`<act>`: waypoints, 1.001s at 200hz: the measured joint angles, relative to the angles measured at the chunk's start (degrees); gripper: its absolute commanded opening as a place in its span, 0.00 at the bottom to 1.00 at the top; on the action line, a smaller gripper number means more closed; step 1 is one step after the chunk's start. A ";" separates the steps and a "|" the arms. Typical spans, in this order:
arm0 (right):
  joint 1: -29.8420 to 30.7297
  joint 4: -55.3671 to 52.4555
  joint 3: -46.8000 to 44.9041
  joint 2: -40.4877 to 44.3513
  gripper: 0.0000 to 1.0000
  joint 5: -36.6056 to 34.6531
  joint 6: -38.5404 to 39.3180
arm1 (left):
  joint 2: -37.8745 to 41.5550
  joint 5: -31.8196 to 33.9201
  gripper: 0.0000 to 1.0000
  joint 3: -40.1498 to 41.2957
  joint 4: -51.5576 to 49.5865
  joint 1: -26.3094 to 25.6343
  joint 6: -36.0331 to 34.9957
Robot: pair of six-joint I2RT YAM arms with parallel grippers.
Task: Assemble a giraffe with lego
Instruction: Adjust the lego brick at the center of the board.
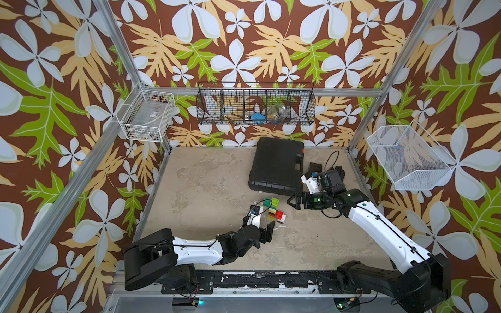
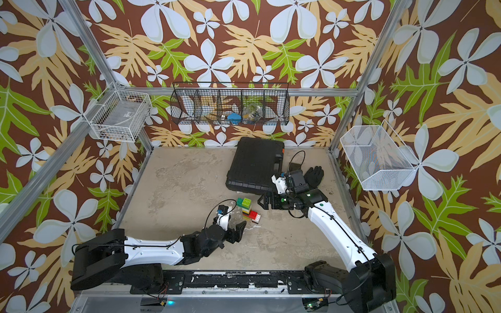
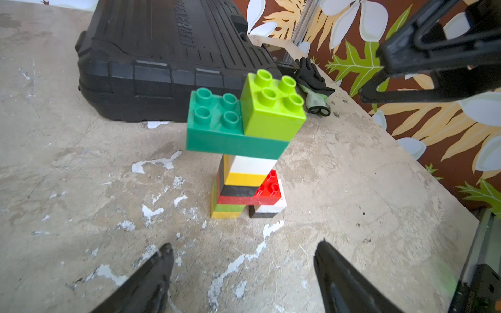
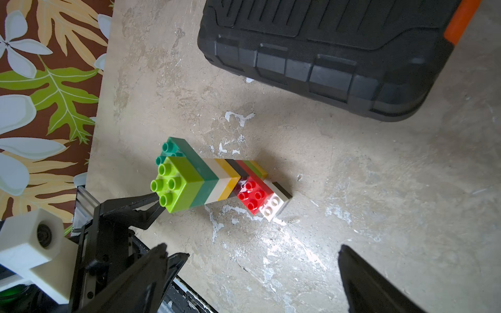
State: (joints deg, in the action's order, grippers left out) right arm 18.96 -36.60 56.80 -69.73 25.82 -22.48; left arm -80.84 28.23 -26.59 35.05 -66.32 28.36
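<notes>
Left wrist view: giraffe [image 3: 244, 151] upright, glossy studded plastic bricks, rough mottled table [image 3: 81, 189] | left gripper [image 3: 244, 249] jaws wide, empty, 6 o'clock | right gripper [image 4: 252, 246] wide, empty, 2 o'clock

giraffe [image 1: 274, 210] on table [image 1: 217, 189] | case [image 1: 276, 165] behind giraffe | glove [image 1: 337, 173] right of case

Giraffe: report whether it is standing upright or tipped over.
Upright: the giraffe stands on both legs on the table, neck rising to the green head.
</notes>
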 measured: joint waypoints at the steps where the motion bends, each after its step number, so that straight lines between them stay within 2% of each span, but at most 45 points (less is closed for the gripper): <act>1: -0.02 -0.02 -0.02 -0.02 1.00 0.04 0.00 | -0.13 0.02 0.85 -0.04 0.13 0.00 -0.02; 58: -0.37 -0.50 -2.27 -0.09 1.00 1.20 0.00 | -8.70 3.02 0.83 -2.54 7.76 0.00 -1.92; 108: -0.70 -0.70 -2.58 -0.07 1.00 1.46 0.22 | -13.09 4.94 0.82 -5.20 11.13 0.17 -2.34; 138: -1.44 -0.74 -2.56 -0.07 1.00 1.66 0.48 | -14.99 6.05 0.79 -5.73 12.35 0.63 -2.54; 170: -2.49 -1.14 -2.56 -0.20 0.99 2.58 0.92 | -17.25 6.27 0.72 -5.79 14.21 2.14 -2.49; 200: -3.15 -1.46 -2.56 -0.24 0.99 2.82 1.70 | -20.22 6.16 0.71 -6.08 17.18 3.02 -2.47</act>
State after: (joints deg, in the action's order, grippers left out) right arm 15.81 -38.06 54.24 -69.97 28.64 -20.78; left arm -101.06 34.39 -32.67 52.23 -63.31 25.89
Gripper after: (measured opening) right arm 0.992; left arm 0.714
